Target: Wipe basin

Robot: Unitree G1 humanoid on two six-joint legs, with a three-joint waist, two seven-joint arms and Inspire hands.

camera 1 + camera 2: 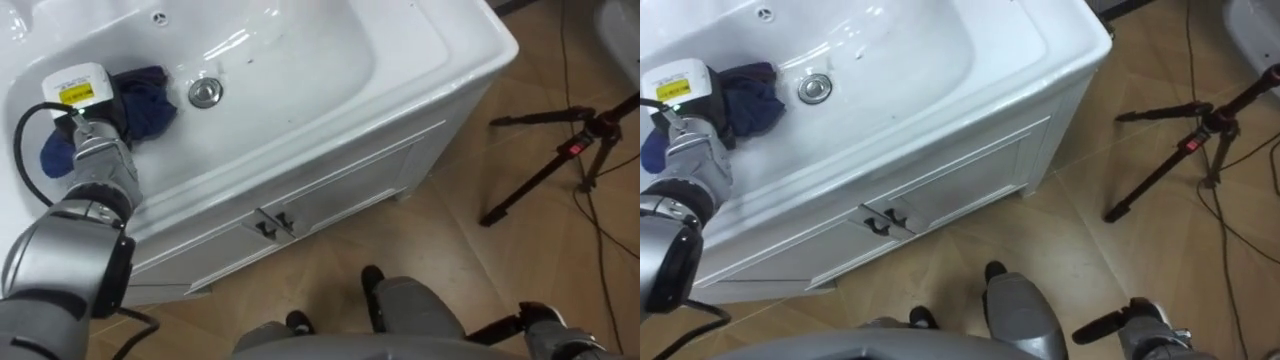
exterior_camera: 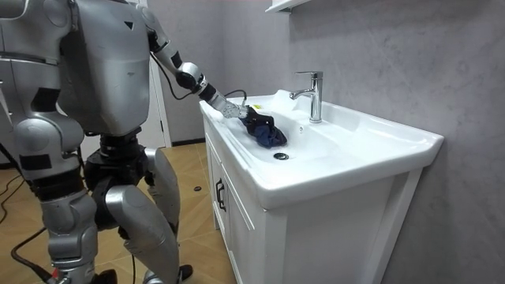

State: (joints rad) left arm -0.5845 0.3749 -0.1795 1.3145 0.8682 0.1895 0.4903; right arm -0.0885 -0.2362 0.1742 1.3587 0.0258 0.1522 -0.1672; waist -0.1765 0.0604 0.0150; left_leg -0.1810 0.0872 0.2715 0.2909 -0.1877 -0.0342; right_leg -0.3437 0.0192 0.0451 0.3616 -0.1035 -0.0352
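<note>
Basin [image 1: 440, 40]: white, on a white two-door cabinet [image 1: 350, 190]; chrome tap [image 2: 314, 93] stood at the back.
Cloth [image 1: 150, 100]: dark blue, bunched in the bowl just beside the drain [image 1: 205, 93].
Left hand [image 1: 85, 100]: rested at the cloth; whether it gripped could not be told.
Right hand [image 1: 555, 335]: low by the robot's side, state unreadable.
Room: wood floor [image 1: 450, 270], dark tripod [image 1: 570, 150], grey wall [image 2: 394, 55].

Below you, a white cabinet [image 1: 330, 190] has two doors that meet at a pair of small dark handles [image 1: 272, 224]. To your right, a black tripod [image 1: 560, 160] stands on the wooden floor [image 1: 440, 270], well apart from the cabinet. In the room view, a chrome tap [image 2: 314, 95] stands upright before a grey wall [image 2: 394, 55].
</note>
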